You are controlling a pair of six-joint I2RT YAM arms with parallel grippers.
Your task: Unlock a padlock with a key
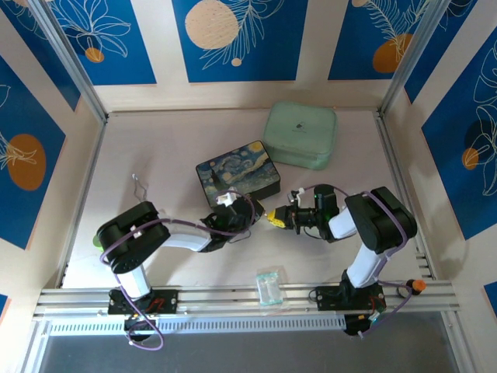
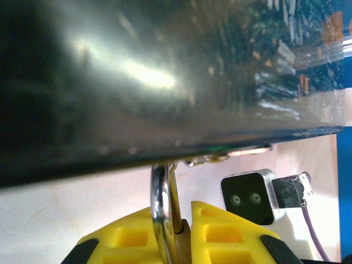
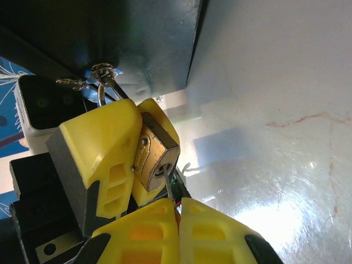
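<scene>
The box [image 1: 238, 177] sits at the centre of the table [image 1: 171, 148], with the case [image 1: 300, 135] behind it toward the far right corner. The padlock [image 3: 155, 154] is at the box's near side, between the left gripper [image 2: 184, 231] and the right gripper [image 3: 177, 214], with the key [image 3: 169, 184] touching its end. The packet [image 1: 270, 284] lies at the table's near edge.

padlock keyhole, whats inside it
The key runs into the padlock through its keyhole face. Its tip is hidden inside the brass body; its head is pinched out of sight in the right gripper.
</scene>
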